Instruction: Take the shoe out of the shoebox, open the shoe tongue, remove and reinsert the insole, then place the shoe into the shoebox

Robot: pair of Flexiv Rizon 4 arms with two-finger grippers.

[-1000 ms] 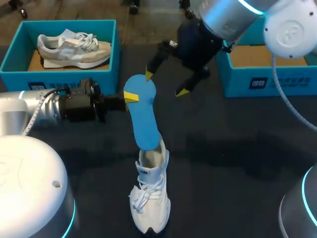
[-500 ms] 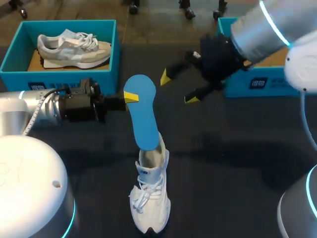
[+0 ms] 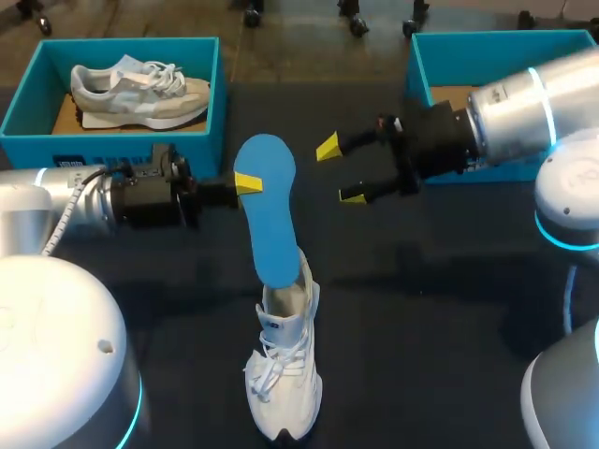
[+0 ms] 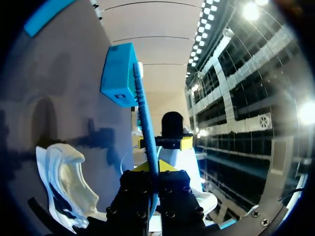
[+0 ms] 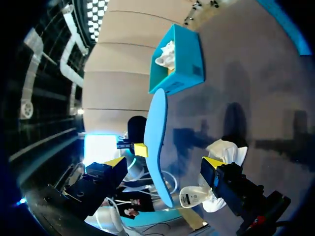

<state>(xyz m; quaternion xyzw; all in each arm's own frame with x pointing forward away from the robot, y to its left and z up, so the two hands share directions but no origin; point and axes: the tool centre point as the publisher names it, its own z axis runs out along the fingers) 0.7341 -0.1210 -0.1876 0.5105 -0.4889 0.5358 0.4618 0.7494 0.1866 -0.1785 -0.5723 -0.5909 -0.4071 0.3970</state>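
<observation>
Head view, centre: insole (image 3: 267, 220) lower end visible, overlapping shoe (image 3: 284, 374) opening. Left gripper (image 3: 247, 182) shows only one yellow tip; other finger is behind insole. Upper right: right shoebox (image 3: 440, 56) partly covered by right arm (image 3: 524, 112), cut off at right frame edge. Left wrist view: insole edge-on, faces not vis.; shoe partly behind gripper body. Right wrist view: shoe partly behind right gripper (image 5: 163, 164) finger.
</observation>
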